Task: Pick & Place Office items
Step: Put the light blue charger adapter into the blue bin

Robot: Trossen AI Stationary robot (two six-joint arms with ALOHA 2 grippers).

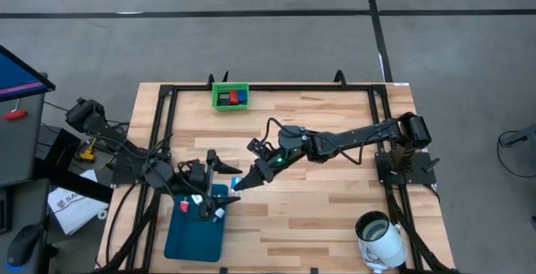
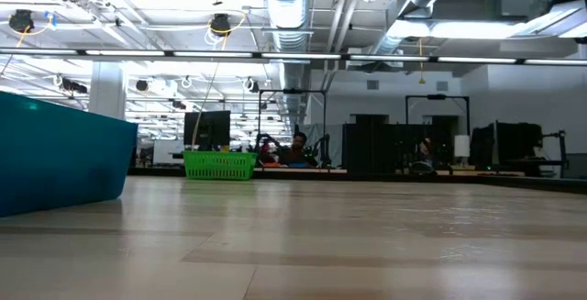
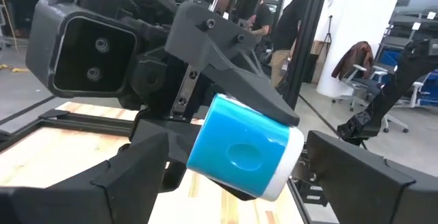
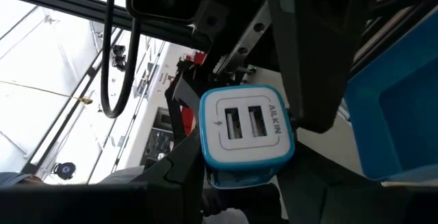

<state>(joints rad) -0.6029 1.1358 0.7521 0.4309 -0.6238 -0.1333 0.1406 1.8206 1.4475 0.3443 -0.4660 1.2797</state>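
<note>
Two grippers meet over the near-left part of the wooden table (image 1: 318, 207), at the far right corner of the teal tray (image 1: 188, 236). The right gripper (image 1: 237, 183), reaching in from the right side, is clamped on a small cyan-and-white USB charger cube (image 4: 247, 129); both of its ports show in the right wrist view. In the left wrist view the same cube sits between the spread fingers (image 3: 137, 176) of the left gripper (image 1: 219, 167), which stands released, its fingers not closed on the cube. On the tray's far edge lie small red, white and cyan pieces (image 1: 201, 207). A green bin (image 1: 230, 96) at the far edge holds red and blue blocks (image 1: 234, 98). A white mug-like cylinder (image 1: 381, 239) stands at the near right corner.
</note>
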